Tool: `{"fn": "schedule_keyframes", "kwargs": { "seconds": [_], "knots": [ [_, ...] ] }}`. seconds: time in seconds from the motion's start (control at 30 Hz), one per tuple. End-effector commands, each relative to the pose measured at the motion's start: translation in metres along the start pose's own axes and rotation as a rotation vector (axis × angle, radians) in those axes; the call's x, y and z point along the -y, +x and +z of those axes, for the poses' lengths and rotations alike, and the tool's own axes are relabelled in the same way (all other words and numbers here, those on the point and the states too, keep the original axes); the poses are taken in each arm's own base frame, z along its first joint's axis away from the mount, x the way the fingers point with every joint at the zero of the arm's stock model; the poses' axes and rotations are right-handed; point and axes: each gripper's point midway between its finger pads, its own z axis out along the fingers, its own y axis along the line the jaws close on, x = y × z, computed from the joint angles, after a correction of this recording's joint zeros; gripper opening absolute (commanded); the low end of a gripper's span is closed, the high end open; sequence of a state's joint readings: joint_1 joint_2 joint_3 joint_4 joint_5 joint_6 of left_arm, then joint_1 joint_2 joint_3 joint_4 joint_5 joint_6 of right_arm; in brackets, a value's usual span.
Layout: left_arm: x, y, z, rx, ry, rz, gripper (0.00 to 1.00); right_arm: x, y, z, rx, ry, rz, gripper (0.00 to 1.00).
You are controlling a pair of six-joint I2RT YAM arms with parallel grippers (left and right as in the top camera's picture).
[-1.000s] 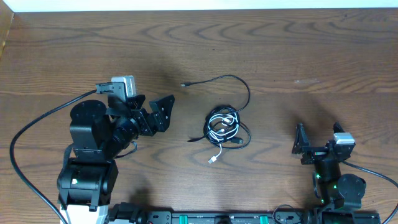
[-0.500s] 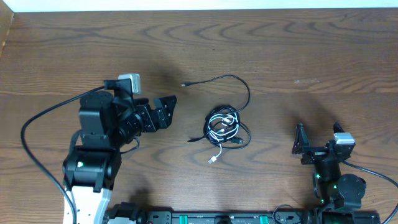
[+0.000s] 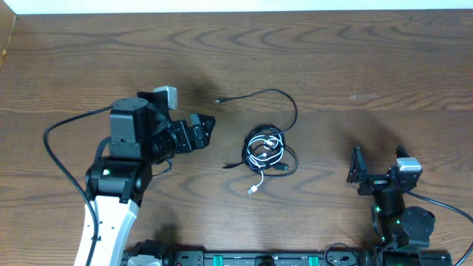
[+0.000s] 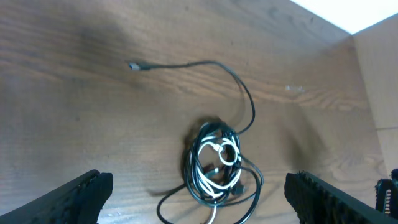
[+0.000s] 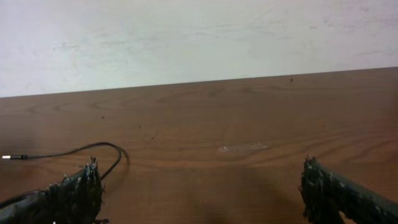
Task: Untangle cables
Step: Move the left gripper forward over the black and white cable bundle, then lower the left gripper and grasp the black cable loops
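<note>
Left arm shifted right toward the cables (image 3: 266, 151), overhead: black-and-white bundle mid-surface (image 3: 384, 66), one black end trailing up-left, left fingers (image 3: 207, 123) spread open near it, right fingers (image 3: 358, 157) open, well apart, left wrist: bundle (image 4: 214, 165) lying between the open fingers (image 4: 81, 196), right wrist: parted fingers (image 5: 74, 193), black strand (image 5: 93, 148) at left.

Brown wood-grain desk (image 3: 332, 59) reads smooth, with a low sheen and dark swirling grain. The thin black and white cables (image 3: 264, 150) look smooth and plastic-sheathed, the white strand slightly glossy. On the right wrist view, the black fingers (image 5: 68, 196) look coarse, gritty and matt. Behind them is a matt white wall (image 5: 186, 37), faintly scuffed.
</note>
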State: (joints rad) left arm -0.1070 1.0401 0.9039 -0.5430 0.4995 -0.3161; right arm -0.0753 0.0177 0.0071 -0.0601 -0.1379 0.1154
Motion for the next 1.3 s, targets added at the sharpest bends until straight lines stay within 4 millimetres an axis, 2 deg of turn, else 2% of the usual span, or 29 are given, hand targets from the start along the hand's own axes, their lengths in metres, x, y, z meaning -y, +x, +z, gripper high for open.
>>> {"fn": "schedule_keyframes", "kwargs": {
  "seconds": [0.0, 0.23, 0.57, 0.73, 0.93, 1.27],
  "knots": [
    [0.009, 0.002, 0.005, -0.029, 0.022, 0.001, 0.95, 0.001, 0.001, 0.000, -0.003, 0.007, 0.011, 0.99],
    [0.006, 0.017, 0.027, -0.096, -0.036, 0.031, 0.95, 0.001, 0.001, 0.000, -0.003, 0.007, 0.012, 0.99],
    [-0.007, 0.038, 0.073, -0.160, -0.209, 0.134, 0.95, 0.001, 0.001, 0.000, -0.003, 0.007, 0.012, 0.99],
    [-0.002, 0.043, 0.098, -0.175, -0.202, 0.167, 0.95, 0.001, 0.001, 0.000, -0.003, 0.007, 0.012, 0.99],
    [-0.003, 0.063, 0.132, -0.237, -0.201, 0.192, 0.94, 0.002, 0.001, 0.000, -0.003, 0.007, 0.011, 0.99],
    [-0.011, 0.093, 0.160, -0.329, -0.222, 0.212, 0.84, 0.001, 0.001, 0.000, -0.003, 0.007, 0.012, 0.99]
  ]
}}
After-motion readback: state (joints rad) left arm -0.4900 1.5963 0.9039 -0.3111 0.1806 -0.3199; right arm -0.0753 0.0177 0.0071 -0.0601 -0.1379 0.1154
